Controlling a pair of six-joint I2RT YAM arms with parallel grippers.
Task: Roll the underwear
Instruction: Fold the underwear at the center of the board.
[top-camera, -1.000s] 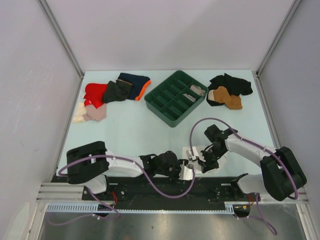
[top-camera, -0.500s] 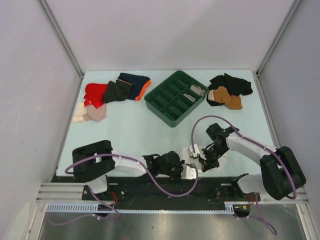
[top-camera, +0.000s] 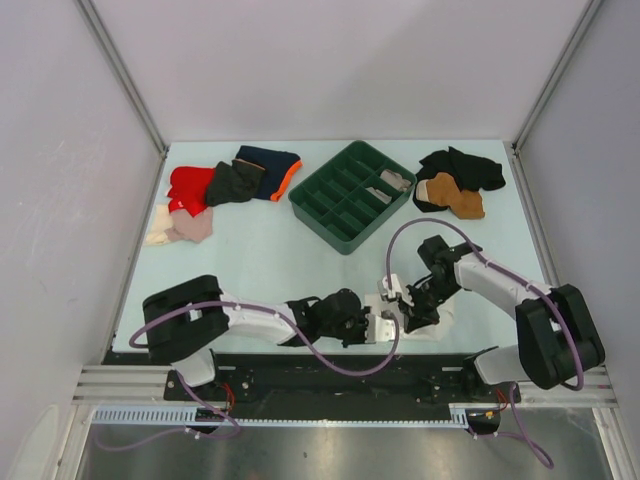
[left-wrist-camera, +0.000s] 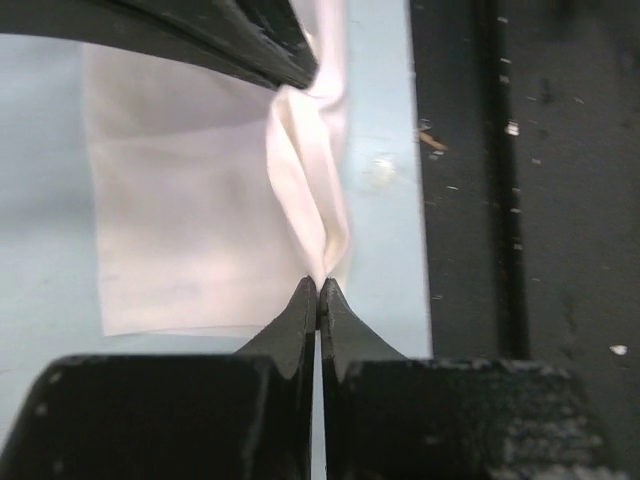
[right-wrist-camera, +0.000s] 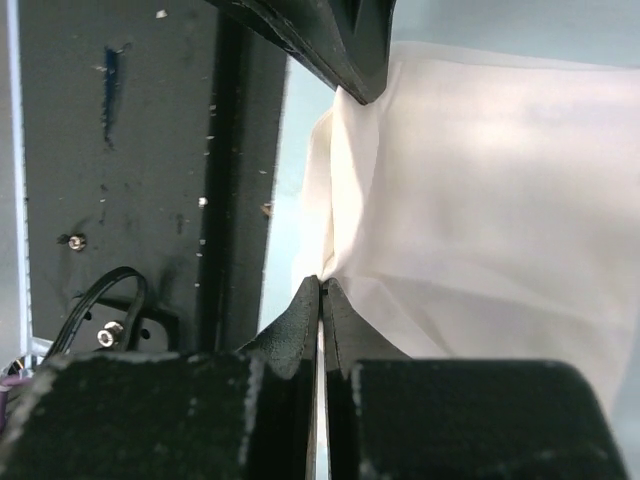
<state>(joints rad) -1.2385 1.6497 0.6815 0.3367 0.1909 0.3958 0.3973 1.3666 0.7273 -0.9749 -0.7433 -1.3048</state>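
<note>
The underwear (top-camera: 392, 312) lies on the table (top-camera: 260, 260) well in front of the green tray (top-camera: 352, 195), close to the near edge, between the two arms. Both wrist views show each pincer pinched together on the cloth's near hem: the left pincer (left-wrist-camera: 318, 290) grips a raised fold, and the right pincer (right-wrist-camera: 321, 287) clamps the same edge from the other side. The step in hand looks like starting the roll. To do it well, both pincers should lift the hem only slightly, travel toward the tray at a matched pace, and keep the fold taut and parallel so the roll stays even.
</note>
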